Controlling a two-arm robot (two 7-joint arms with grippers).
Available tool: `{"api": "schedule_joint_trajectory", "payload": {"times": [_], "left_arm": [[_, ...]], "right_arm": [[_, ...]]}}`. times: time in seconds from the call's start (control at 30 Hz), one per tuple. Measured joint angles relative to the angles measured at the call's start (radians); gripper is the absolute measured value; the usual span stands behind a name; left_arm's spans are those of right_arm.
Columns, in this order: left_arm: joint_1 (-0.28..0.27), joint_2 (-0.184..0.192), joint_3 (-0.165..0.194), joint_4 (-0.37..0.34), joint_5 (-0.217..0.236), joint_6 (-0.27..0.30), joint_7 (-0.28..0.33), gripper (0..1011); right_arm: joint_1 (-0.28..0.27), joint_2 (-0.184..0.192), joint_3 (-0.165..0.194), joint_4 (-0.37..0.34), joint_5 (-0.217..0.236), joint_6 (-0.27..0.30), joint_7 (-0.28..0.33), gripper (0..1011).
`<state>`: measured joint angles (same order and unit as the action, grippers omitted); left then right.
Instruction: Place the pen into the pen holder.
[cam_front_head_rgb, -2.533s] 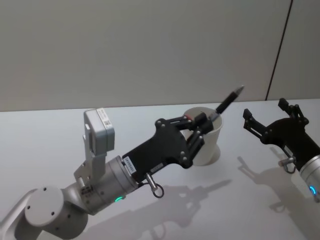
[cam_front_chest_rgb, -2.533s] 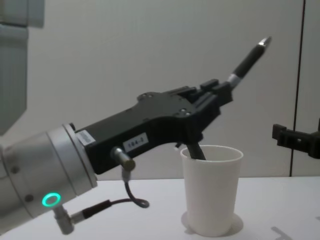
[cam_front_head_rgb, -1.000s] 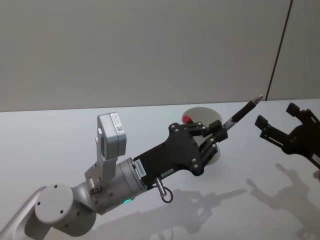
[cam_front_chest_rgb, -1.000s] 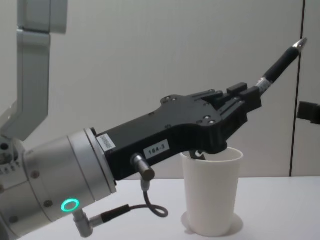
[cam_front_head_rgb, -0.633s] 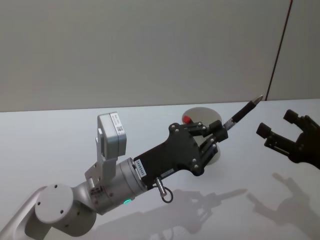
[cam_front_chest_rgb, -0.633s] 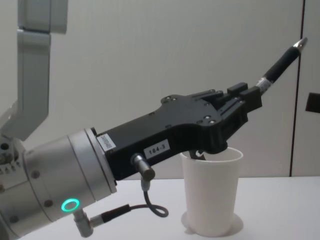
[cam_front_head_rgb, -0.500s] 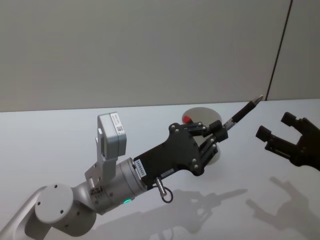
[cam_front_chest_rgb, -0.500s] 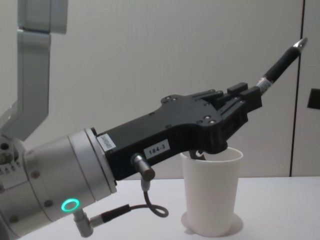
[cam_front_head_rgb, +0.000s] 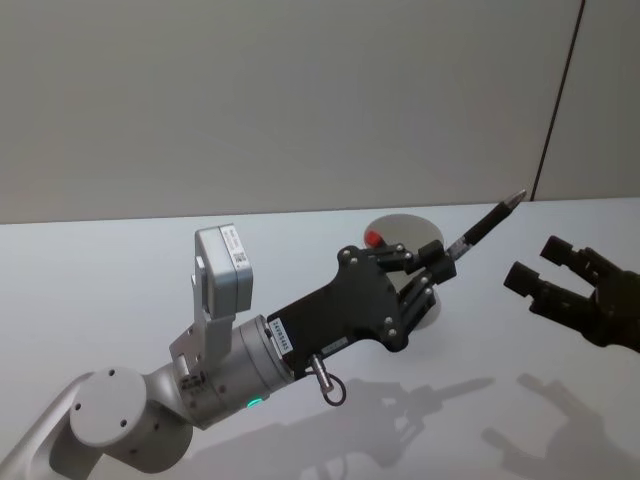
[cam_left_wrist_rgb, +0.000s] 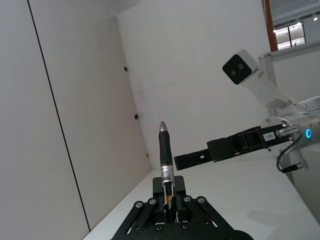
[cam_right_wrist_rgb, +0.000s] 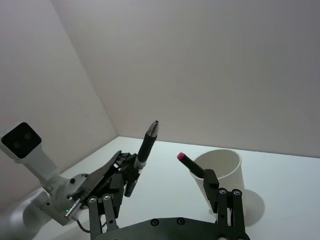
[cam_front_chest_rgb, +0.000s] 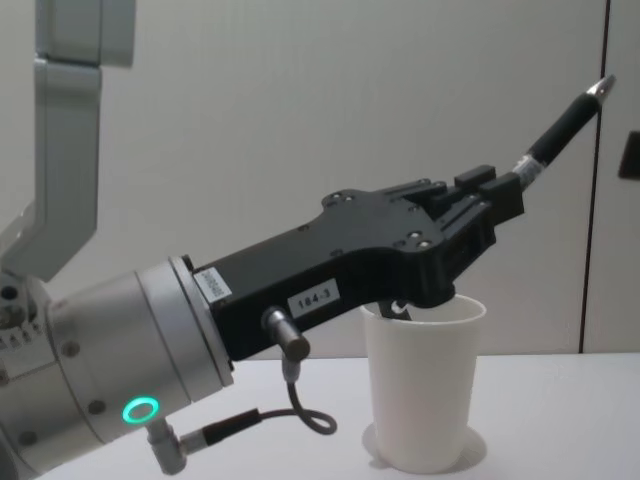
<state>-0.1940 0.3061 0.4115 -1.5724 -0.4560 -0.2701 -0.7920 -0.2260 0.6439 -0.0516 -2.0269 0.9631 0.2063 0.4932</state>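
In the chest view the left pincer (cam_front_chest_rgb: 490, 205) is clamped on the lower end of the pen (cam_front_chest_rgb: 555, 130), which slants up and out past the rim of the pen holder (cam_front_chest_rgb: 425, 390) directly below. Let go at this tilt, it would likely topple outward onto the counter (cam_front_chest_rgb: 560, 420). A low pincer could also knock the light cup. In the head view the right pincer (cam_front_head_rgb: 558, 285) hangs spread open just beyond the pen's tip, and a sideways swing might clip it. The left wrist view shows a black barrel, silver band and pointed tip. In the right wrist view a red-tipped pen (cam_right_wrist_rgb: 188, 163) already leans inside the white cup.
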Motion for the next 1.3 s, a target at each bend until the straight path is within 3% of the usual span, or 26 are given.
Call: {"api": "schedule_joint_trajectory", "payload": {"times": [0.5,1.3], "left_arm": [[0.000,0.000,0.000,0.000,0.000,0.000,0.000,129],[0.000,0.000,0.000,0.000,0.000,0.000,0.000,128]], "right_arm": [[0.023,-0.053,-0.035,0.009,0.080,0.010,-0.041,1002],[0.087,-0.141,-0.112,0.047,0.115,0.054,-0.073,1001]]}}
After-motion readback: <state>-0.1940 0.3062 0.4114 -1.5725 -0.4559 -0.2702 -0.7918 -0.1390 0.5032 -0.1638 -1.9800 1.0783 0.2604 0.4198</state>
